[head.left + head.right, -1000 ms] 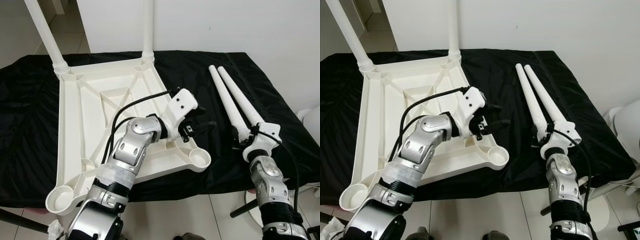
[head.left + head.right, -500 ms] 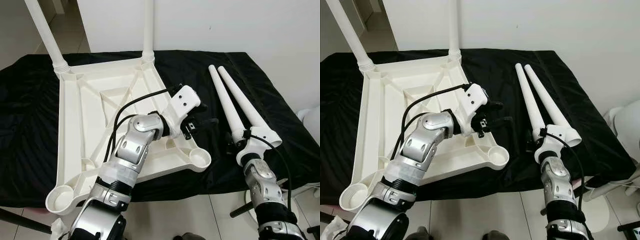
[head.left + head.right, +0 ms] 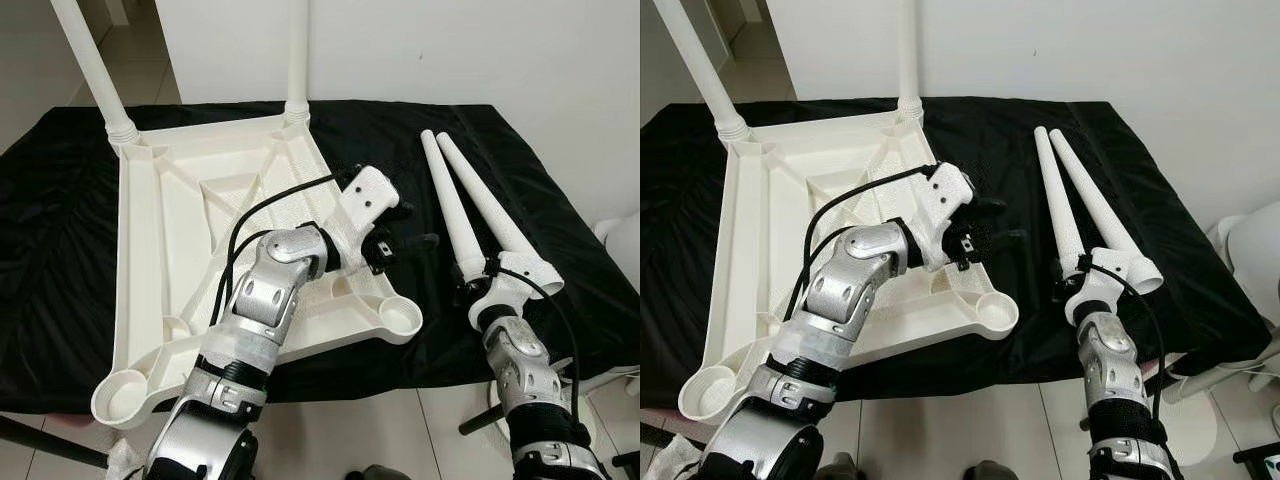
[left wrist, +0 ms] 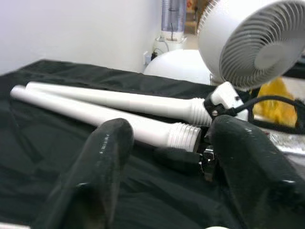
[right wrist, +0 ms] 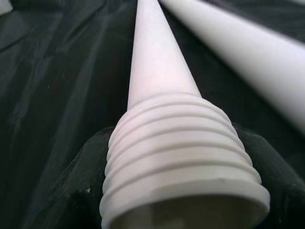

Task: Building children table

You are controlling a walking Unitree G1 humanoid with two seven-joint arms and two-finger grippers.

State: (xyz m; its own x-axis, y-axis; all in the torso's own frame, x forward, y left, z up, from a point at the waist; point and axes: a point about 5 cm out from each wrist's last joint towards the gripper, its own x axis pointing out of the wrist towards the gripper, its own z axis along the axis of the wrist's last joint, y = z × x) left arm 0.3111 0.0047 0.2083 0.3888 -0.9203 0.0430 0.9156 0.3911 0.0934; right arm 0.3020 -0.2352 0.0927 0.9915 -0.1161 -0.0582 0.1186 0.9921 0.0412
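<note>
The white table top (image 3: 160, 260) lies upside down on a black cloth, with two legs (image 3: 95, 65) (image 3: 297, 55) standing in its far corners. Its near corner sockets (image 3: 400, 318) (image 3: 122, 395) are empty. Two loose legs (image 3: 448, 210) (image 3: 485, 205) lie side by side on the cloth to the right. My right gripper (image 3: 468, 288) holds the threaded end (image 5: 181, 162) of the left loose leg between its fingers (image 5: 86, 191). My left gripper (image 3: 415, 228) hovers open over the top's right edge, pointing at the loose legs, with nothing between its fingers (image 4: 100, 167).
A white fan (image 4: 252, 43) stands beyond the cloth's right edge, its base (image 3: 500, 415) on the tiled floor by my right arm. A white rounded object (image 3: 625, 240) sits at the far right. The cloth (image 3: 50, 230) drops off at its near edge.
My right arm has drawn back and shifted left, so the gripper now sits at the left loose leg's threaded end. My left gripper has barely moved.
</note>
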